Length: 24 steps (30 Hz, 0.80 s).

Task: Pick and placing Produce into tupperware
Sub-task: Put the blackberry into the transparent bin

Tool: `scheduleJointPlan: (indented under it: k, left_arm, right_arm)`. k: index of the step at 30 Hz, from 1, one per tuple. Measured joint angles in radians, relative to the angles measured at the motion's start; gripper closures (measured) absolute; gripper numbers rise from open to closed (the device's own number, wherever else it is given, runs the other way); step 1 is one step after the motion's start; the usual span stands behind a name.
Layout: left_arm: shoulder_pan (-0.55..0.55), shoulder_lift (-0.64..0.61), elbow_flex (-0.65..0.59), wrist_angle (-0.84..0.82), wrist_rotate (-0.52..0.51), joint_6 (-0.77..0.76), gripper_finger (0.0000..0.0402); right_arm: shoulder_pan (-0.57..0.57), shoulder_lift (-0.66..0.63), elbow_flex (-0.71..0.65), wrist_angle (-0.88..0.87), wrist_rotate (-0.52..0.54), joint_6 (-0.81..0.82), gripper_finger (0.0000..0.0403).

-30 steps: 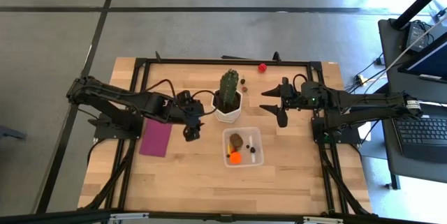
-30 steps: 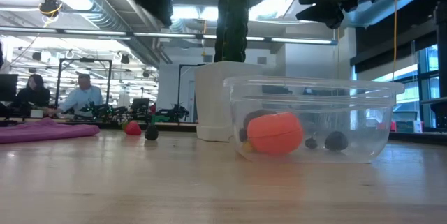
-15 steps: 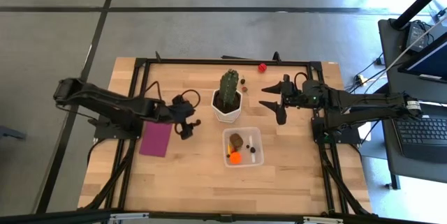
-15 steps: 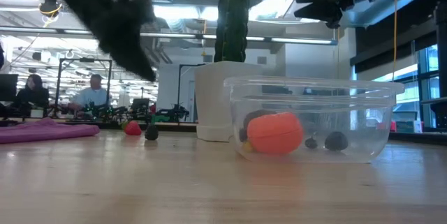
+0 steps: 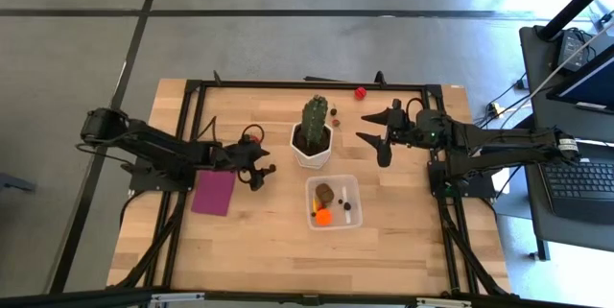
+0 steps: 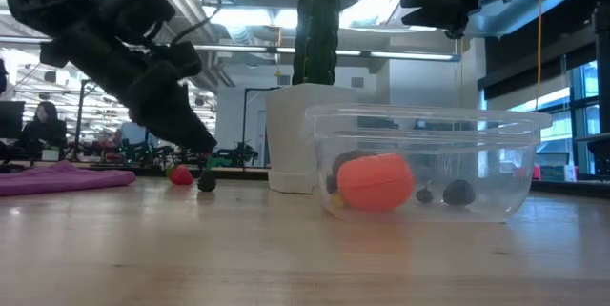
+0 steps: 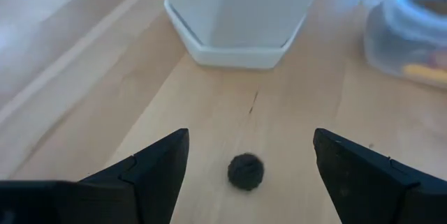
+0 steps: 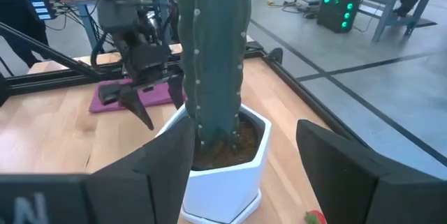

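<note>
Here the tupperware sits at frame centre on the worktop, holding an orange piece and a brown piece. Left of it, the left gripper hovers with fingers apart over a dark piece. The right gripper, fingers spread, hangs upper right beside the cactus.

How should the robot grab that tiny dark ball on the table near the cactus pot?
Best across its middle, coming down from above. The dark ball is small, round and sits alone on the bare wood, just left of the white pot. The left gripper is open with one finger on each side of it, so lowering and closing should pinch it. Being round, it may roll.
</note>
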Motion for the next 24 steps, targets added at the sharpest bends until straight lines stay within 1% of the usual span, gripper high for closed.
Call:
scheduleJointPlan:
  k: [3, 9, 12, 19, 24]
  left_arm:
    - [0.008, 0.061, 0.0, 0.028, 0.003, 0.0, 0.0104]
    - [0.008, 0.185, 0.0, 0.173, 0.003, 0.0, 0.0105]
    - [0.008, 0.229, 0.0, 0.18, 0.022, -0.003, 0.0109]
    - [0.008, 0.292, 0.003, 0.197, 0.024, -0.008, 0.0133]
    - [0.008, 0.3, 0.003, 0.191, 0.021, -0.019, 0.0152]
  right_arm:
    - [0.0, 0.0, 0.0, 0.004, 0.001, -0.004, 0.015]
    - [0.0, 0.0, 0.0, 0.004, 0.013, -0.014, 0.015]
    - [0.0, 0.0, 0.0, 0.004, 0.015, -0.017, 0.015]
    - [0.0, 0.0, 0.0, 0.004, 0.015, -0.019, 0.015]
    - [0.0, 0.0, 0.0, 0.004, 0.015, -0.02, 0.015]
